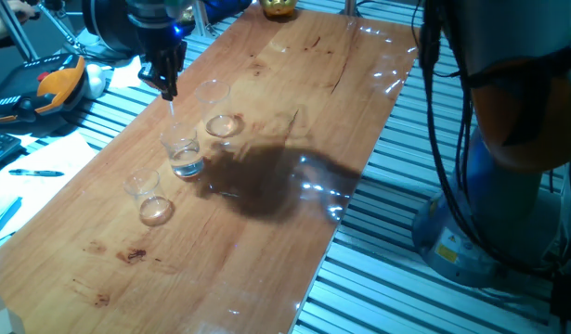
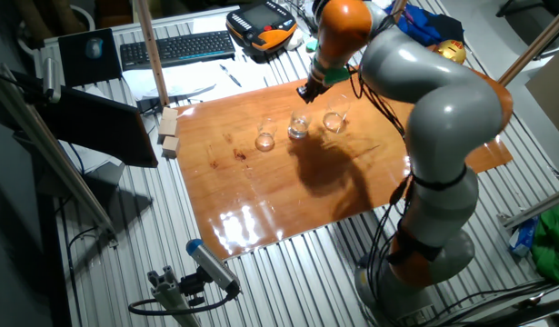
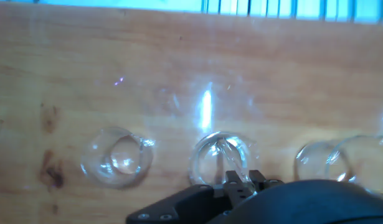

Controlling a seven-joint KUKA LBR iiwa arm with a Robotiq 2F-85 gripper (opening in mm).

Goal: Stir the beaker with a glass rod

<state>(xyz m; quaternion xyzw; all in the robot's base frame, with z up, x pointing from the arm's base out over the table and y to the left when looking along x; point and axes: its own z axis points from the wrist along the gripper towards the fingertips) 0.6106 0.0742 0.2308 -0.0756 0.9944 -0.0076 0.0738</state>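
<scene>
Claw: my claw is clamped on the glass rod.
Rod: upright, tip inside the beaker.
Beaker: middle of three on the table.

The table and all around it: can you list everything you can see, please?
beaker: 1, clear, middle of the row, under the gripper
glass rod: 1, clear, held, tip inside the beaker
other beakers: 2, clear, taller one and smaller one either side
table: 1, brown wood, on slatted metal
wooden blocks: 2, pale, table's edge
keyboard: 1, black, behind the table
handheld controller: 1, black and orange, beside the keyboard
gripper: 1, black, above the beaker
robot arm: 1, grey and orange, beside the table
</scene>
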